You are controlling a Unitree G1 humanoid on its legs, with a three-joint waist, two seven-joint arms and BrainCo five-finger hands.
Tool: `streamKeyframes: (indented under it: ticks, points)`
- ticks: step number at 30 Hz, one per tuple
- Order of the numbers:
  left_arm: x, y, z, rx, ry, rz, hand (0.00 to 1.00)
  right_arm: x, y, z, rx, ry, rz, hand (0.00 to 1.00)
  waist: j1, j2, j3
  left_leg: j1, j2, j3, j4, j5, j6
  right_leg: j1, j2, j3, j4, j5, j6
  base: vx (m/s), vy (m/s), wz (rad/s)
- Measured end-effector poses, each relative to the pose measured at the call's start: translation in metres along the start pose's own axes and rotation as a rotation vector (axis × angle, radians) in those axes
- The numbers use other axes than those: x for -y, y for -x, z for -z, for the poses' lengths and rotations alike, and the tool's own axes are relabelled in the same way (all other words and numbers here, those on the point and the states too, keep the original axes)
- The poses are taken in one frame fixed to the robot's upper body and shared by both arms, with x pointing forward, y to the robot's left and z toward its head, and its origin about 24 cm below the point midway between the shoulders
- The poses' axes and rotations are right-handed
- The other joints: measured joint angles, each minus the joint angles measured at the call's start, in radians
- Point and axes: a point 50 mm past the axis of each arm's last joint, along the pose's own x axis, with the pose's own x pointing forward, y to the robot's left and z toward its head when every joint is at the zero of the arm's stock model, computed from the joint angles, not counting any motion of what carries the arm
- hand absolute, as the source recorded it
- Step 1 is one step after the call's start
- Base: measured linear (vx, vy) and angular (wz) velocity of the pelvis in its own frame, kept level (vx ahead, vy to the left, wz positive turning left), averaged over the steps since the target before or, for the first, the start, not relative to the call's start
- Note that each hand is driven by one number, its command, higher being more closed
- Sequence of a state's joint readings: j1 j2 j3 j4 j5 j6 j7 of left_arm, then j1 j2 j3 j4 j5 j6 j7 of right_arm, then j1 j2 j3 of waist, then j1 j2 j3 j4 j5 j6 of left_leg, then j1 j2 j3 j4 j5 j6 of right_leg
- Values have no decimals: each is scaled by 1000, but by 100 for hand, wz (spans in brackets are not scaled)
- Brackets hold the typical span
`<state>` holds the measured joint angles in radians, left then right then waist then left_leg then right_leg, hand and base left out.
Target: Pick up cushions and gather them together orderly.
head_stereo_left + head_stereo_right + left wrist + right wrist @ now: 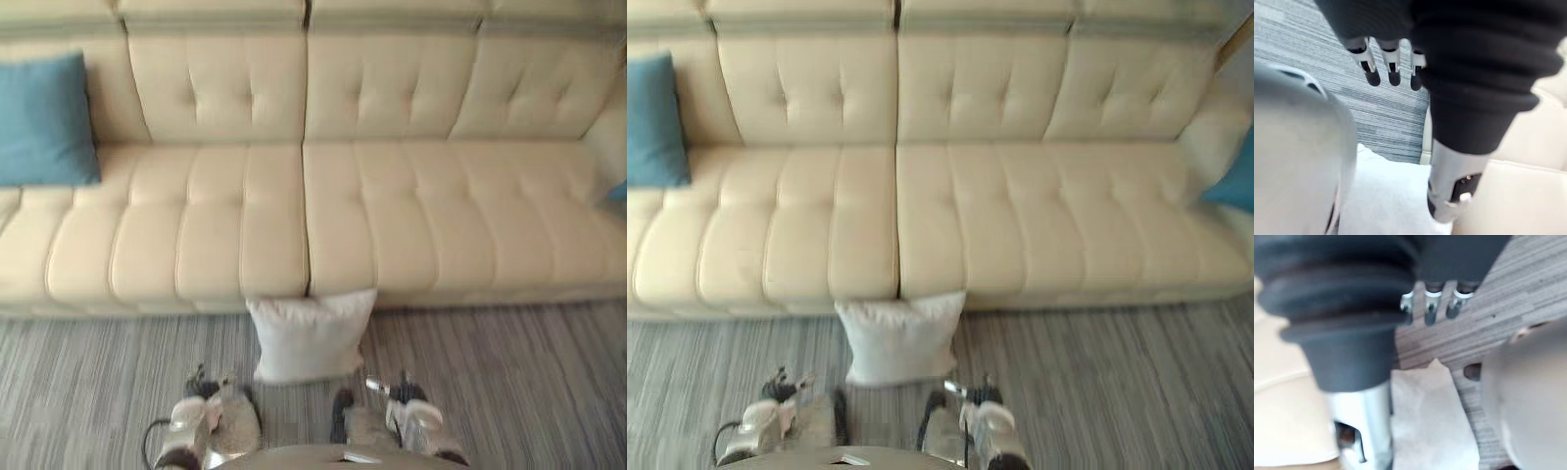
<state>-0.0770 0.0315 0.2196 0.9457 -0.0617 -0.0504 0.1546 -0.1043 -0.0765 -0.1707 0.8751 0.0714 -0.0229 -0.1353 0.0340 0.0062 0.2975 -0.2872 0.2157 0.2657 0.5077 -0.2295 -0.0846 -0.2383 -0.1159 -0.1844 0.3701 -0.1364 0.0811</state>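
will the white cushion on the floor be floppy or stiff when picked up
The white square fabric cushion looks plump with soft pointed corners, so it will probably give and sag under a pinch rather than stay stiff. It stands on edge against the beige tufted sofa, so a sideways push could tip it flat onto the grey striped carpet.
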Motion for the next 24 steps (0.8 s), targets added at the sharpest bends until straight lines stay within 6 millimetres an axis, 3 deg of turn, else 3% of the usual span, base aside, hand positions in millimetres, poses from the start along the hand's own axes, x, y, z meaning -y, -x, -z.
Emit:
streamKeyframes:
  ticks: [1,2,3,7,13,14,16,19,21,24]
  points:
    - [-5,-5,-24,76,9,-26,0,0,-7,-41,130,10,13,0,2,1,18,-130,21,8,95,-28,7,-160,-5,32,123,-30,-2,-241,62,-36]
    - [-7,-6,-31,97,10,-36,0,0,-9,-54,172,10,16,0,2,2,27,-157,23,8,112,-36,13,-193,-6,39,146,-37,-2,-225,41,-40]
    - [-10,-9,-52,163,32,-52,0,2,-10,-85,266,9,26,0,-2,2,69,-195,26,10,140,-38,17,-246,-14,48,189,-45,-6,-108,-15,-16]
    - [-15,-12,-92,282,120,-74,0,4,-9,-133,412,-25,66,0,-5,1,95,-328,48,12,213,-44,20,-395,-17,67,279,-61,-13,-67,-36,-10]
    - [-3,-9,-159,454,214,-40,0,-2,-1,-203,576,-150,85,0,-7,1,157,-585,78,-22,339,-53,27,-644,-17,69,415,-79,-34,-38,-40,-1]
    - [2,-5,-180,509,240,-25,0,-1,6,-229,647,-156,81,0,-3,1,187,-653,84,-36,376,-53,28,-708,-19,67,459,-89,-38,-52,-38,8]
    - [8,1,-203,570,271,-5,0,-3,18,-264,752,-162,72,0,-2,0,212,-745,88,-51,417,-54,28,-799,-21,68,512,-99,-42,-89,-56,8]
    - [16,14,-235,673,279,30,0,-7,38,-305,881,-148,75,0,4,-1,228,-877,91,-76,476,-53,28,-930,-26,67,585,-111,-49,-100,-65,7]
    - [23,26,-257,759,262,61,0,-10,53,-326,966,-133,66,0,6,-1,234,-955,91,-88,504,-45,32,-1007,-35,65,627,-117,-53,-77,-60,14]
    - [31,39,-274,832,256,88,0,-17,65,-344,1024,-121,50,0,8,-1,235,-1019,91,-103,525,-37,32,-1065,-38,60,656,-120,-57,-69,-50,10]
